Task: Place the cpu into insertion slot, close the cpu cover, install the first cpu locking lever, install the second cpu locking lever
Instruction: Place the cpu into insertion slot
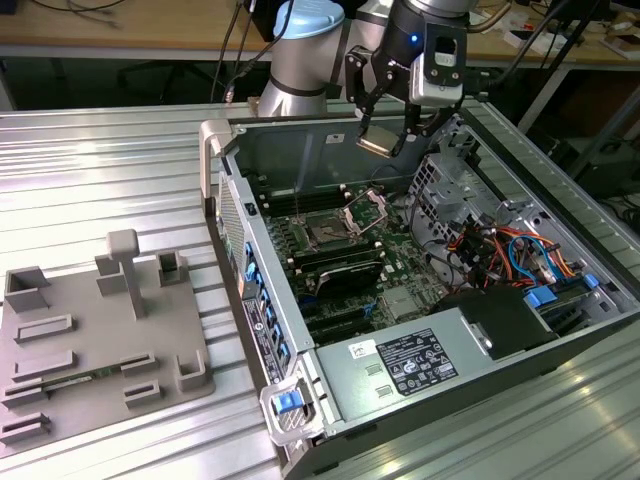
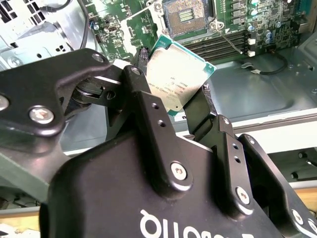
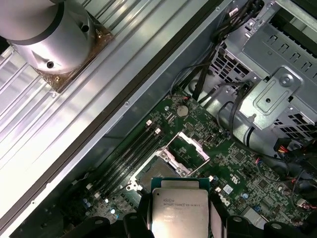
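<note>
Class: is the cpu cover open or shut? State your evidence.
Open. The cpu cover stands tilted up beside the insertion slot, which lies bare; the gripper holds the cpu.

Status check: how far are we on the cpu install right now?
Done: the small flat silver-and-tan square cpu is picked up. In hand: the gripper is shut on it, above the open case. Left: the dark square insertion slot is empty and the silver hinged cpu cover stands open, so seating, closing and locking remain.
</note>
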Action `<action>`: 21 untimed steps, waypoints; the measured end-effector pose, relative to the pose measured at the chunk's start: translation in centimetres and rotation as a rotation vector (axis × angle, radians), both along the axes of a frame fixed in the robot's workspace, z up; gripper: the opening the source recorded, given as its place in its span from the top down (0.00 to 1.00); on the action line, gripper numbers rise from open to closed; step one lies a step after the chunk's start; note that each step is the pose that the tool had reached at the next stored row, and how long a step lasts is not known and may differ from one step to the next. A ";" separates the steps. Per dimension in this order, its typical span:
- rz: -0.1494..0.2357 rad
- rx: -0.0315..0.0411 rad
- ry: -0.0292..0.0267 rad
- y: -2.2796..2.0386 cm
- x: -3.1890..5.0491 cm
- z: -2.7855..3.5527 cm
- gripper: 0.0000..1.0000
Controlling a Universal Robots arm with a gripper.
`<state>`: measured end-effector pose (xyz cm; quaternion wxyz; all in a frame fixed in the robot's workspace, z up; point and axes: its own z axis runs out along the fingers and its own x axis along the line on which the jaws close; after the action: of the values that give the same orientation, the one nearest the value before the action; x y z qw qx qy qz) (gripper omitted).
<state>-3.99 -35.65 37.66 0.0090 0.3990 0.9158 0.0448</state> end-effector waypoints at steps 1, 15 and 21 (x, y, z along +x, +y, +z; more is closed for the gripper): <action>-0.002 0.0001 0.0000 0.00 0.00 0.00 0.45; -0.035 0.0000 0.0000 0.00 0.00 0.00 0.45; -0.046 0.0001 0.0000 0.00 0.00 0.00 0.45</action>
<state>-3.99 -35.65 37.66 0.0100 0.4201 0.9063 0.0446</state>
